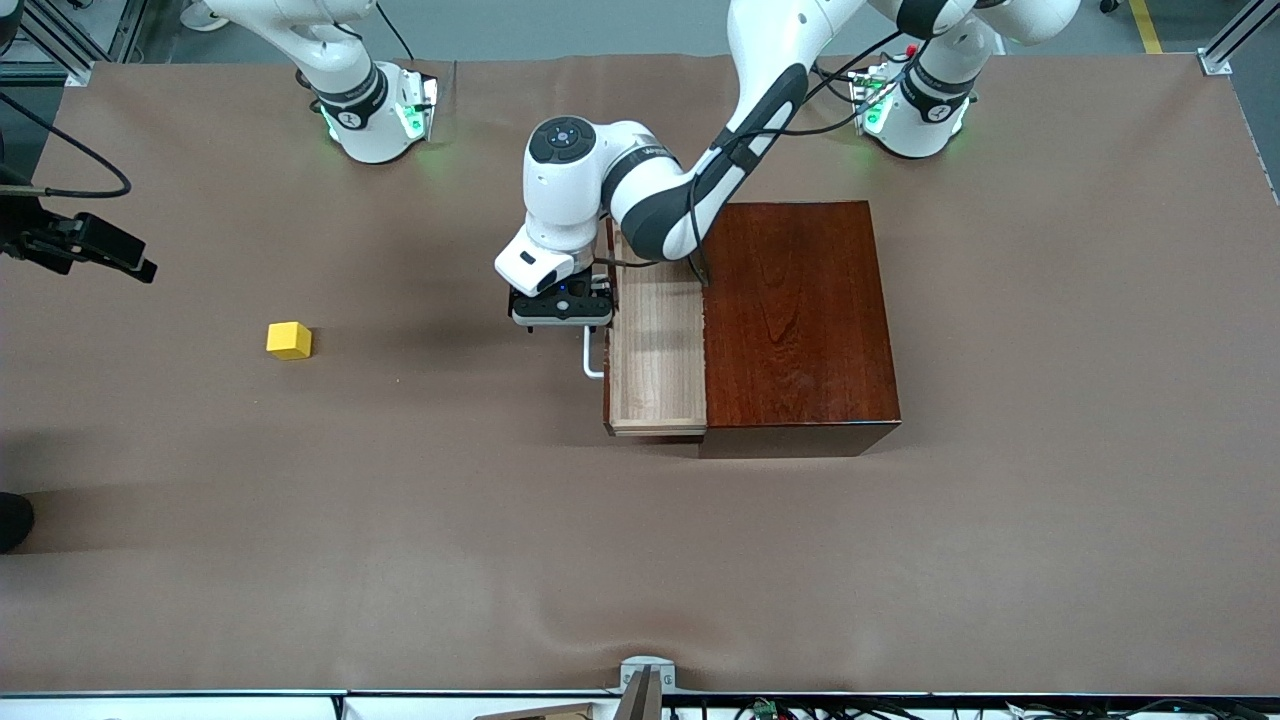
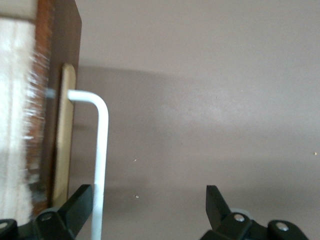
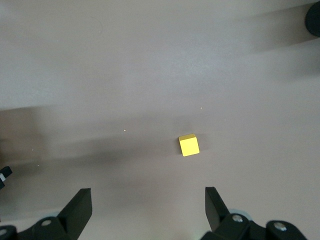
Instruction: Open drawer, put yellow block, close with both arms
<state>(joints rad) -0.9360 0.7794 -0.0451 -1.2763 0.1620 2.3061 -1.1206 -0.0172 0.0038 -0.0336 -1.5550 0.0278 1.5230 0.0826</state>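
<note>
Brown tabletop (image 1: 640, 560) carries a glossy mahogany box (image 1: 800, 320) with its pale-wood drawer (image 1: 655, 350) pulled out. Left gripper (image 2: 150, 210), jaws apart, straddles the white bar handle (image 2: 102, 150). Right gripper (image 3: 147, 210), jaws apart, hovers with the small yellow cube (image 3: 189, 145) lying just ahead, unobstructed.

Brown table covering (image 1: 1050, 520): one sheet, spread over the whole work surface, slightly wrinkled near the edge closest to the front camera.
Aluminium frame posts (image 1: 1228, 40): at the table's corners along the robots' side.
Grey metal bracket (image 1: 645, 680): at the middle of the table edge nearest the front camera.
Black cable (image 1: 75, 160): looping over the table at the right arm's end.
</note>
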